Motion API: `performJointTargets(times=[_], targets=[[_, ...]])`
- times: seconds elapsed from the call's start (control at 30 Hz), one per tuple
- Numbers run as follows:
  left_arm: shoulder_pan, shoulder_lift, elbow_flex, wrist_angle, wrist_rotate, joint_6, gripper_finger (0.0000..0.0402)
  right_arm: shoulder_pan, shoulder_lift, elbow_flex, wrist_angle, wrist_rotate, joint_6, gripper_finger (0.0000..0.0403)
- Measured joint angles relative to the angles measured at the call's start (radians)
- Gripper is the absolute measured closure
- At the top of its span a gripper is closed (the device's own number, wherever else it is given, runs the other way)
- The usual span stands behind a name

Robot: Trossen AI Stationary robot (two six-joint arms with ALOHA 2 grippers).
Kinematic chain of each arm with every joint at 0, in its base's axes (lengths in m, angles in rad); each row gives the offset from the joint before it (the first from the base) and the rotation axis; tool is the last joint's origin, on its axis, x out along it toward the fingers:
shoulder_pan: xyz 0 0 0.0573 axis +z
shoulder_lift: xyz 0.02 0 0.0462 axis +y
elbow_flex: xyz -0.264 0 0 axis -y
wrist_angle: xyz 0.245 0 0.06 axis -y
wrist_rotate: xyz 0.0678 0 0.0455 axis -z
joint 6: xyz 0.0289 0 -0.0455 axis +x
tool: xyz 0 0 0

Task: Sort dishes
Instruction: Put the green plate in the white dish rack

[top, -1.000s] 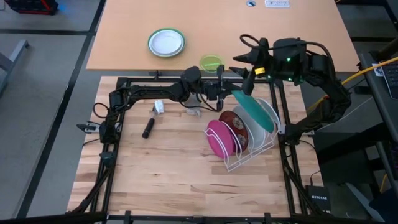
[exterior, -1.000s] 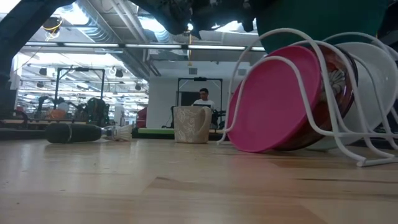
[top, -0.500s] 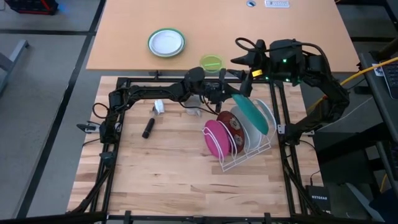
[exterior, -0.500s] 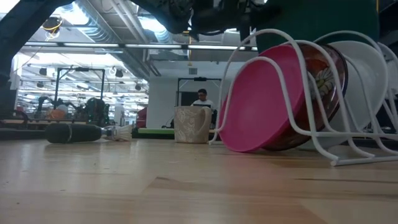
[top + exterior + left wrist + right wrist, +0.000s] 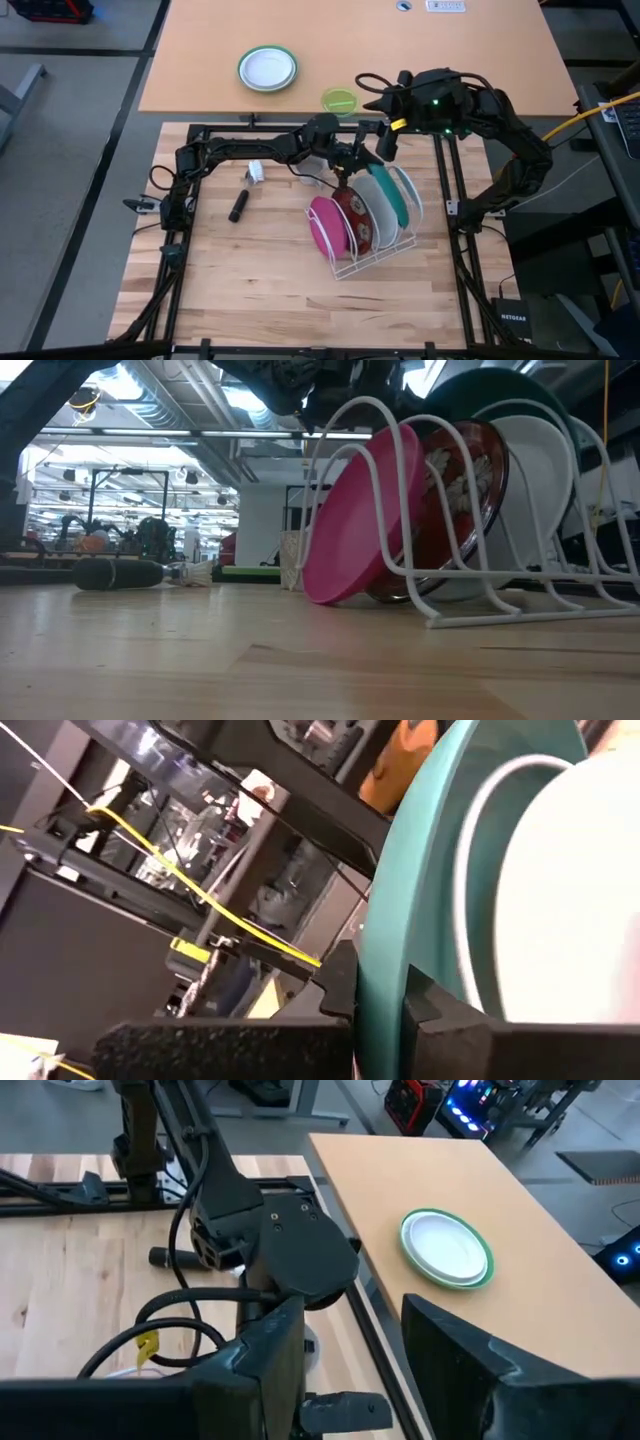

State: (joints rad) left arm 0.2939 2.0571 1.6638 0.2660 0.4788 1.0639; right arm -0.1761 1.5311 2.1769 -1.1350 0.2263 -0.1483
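left gripper (image 5: 350,160) pinching teal-green plate (image 5: 392,196) rim in rack (image 5: 372,257) | right gripper (image 5: 385,140) spread, empty | risk: tugging plate drags rack; dishes topple

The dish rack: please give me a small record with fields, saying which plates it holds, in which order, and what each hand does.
rack: white wire rack on the wooden table, four plates standing on edge
order, front to back in the low view: pink plate, dark red patterned plate, white plate, teal plate
left hand: shut on the teal plate's rim
right hand: open, holding nothing, beyond the rack
outside the rack: green-rimmed plate and lime bowl on the tan table
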Motion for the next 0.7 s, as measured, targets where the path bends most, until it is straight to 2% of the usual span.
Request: performJointTargets(times=[0.27, 0.47, 0.7], targets=[[-0.012, 0.000, 0.000, -0.110, -0.010, 0.065, 0.0396, 0.000, 0.001, 0.000, 0.000, 0.000, -0.014, 0.0230], [-0.013, 0.001, -0.002, -0.121, -0.007, 0.073, 0.0387, 0.000, 0.001, 0.000, 0.000, 0.000, -0.014, 0.0230], [-0.014, 0.001, -0.002, -0.107, -0.008, -0.001, 0.0357, 0.000, 0.001, 0.000, -0.001, 0.000, -0.014, 0.0230]])
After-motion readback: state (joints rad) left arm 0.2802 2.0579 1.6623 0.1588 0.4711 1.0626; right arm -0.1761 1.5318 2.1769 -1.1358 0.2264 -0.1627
